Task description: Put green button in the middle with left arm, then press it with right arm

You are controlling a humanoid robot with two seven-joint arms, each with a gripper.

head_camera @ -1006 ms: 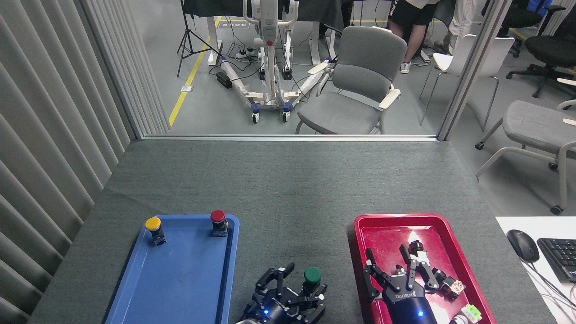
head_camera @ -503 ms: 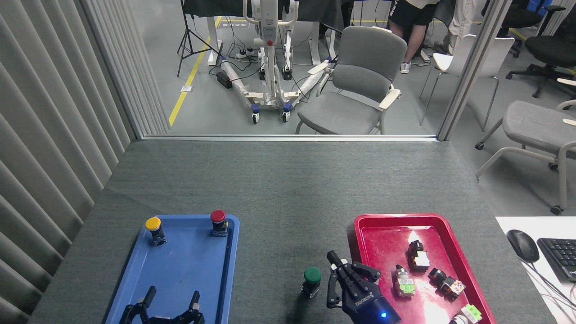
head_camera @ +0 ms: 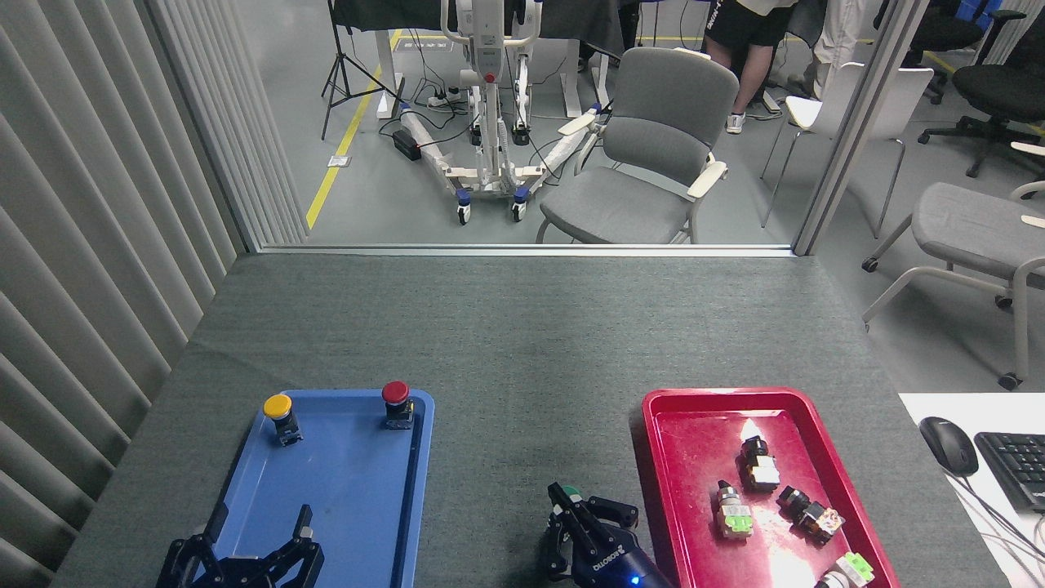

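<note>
The green button (head_camera: 572,492) stands on the grey felt of the middle (head_camera: 506,457), between the two trays. Only a sliver of its green cap shows, because my right gripper (head_camera: 589,516) is over it with its fingers drawn together and one fingertip (head_camera: 560,495) on the cap. My left gripper (head_camera: 260,532) is at the bottom left, over the front of the blue tray (head_camera: 343,490). Its fingers are spread open and hold nothing.
A yellow-capped button (head_camera: 278,415) and a red-capped button (head_camera: 396,402) stand at the back of the blue tray. The red tray (head_camera: 694,441) on the right holds several small switch parts (head_camera: 759,469). A mouse (head_camera: 948,445) and a keyboard (head_camera: 1016,465) lie at the far right.
My right gripper has moved left from beside the green button to over it, covering most of the cap. My left gripper has shifted a little to the left, still open.
</note>
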